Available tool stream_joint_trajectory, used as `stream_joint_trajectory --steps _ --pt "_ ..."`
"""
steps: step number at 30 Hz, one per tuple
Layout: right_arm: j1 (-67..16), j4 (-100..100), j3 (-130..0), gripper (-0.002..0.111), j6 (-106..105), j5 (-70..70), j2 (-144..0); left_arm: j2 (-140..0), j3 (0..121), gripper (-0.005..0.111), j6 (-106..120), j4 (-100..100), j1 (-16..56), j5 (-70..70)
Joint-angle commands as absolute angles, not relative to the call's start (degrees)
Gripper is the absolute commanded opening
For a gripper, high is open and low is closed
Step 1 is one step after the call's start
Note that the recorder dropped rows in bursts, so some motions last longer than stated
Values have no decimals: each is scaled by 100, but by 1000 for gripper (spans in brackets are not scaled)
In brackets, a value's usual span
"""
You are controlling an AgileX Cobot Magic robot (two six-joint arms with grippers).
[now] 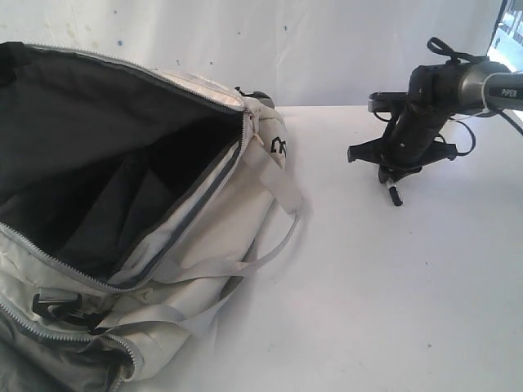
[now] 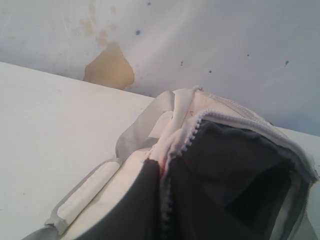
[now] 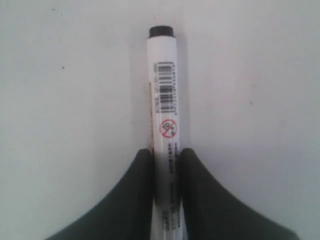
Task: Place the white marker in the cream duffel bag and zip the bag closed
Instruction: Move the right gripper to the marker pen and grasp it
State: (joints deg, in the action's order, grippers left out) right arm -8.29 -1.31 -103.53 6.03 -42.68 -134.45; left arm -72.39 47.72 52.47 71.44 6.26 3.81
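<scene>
With the right jaws pinched on the marker (image 3: 162, 100) at the tabletop (image 1: 392, 310), well right of the open bag (image 1: 216, 233), and the left jaws together, the slim barrel could have swivelled or slipped free on the lift from so narrow a grip.

Matt woven cloth cream duffel bag (image 1: 221, 233); smooth, faintly glossy plastic white marker (image 3: 163, 100).

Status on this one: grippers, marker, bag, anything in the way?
Left gripper shut, out of view. Right gripper closed on marker, down at the table. Bag unzipped, mouth open. Nothing seen between them.
</scene>
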Motion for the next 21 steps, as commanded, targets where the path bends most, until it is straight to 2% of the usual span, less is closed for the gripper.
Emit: stream_joint_trajectory --steps 1,10,14,21 --pt "-795 -132 -10356 0 618 -4620 -13410 -7198 4806 0 5243 7196 585 313" --pt "-795 220 -10356 0 333 -5054 -12694 -7198 4806 0 5243 7196 585 313" --pt "-795 1634 -10356 0 -439 -5659 -12283 -7198 4806 0 5254 7196 585 313" --pt "-1420 2037 -10248 0 -535 -6326 -11564 -7198 4806 0 5265 7196 585 313"
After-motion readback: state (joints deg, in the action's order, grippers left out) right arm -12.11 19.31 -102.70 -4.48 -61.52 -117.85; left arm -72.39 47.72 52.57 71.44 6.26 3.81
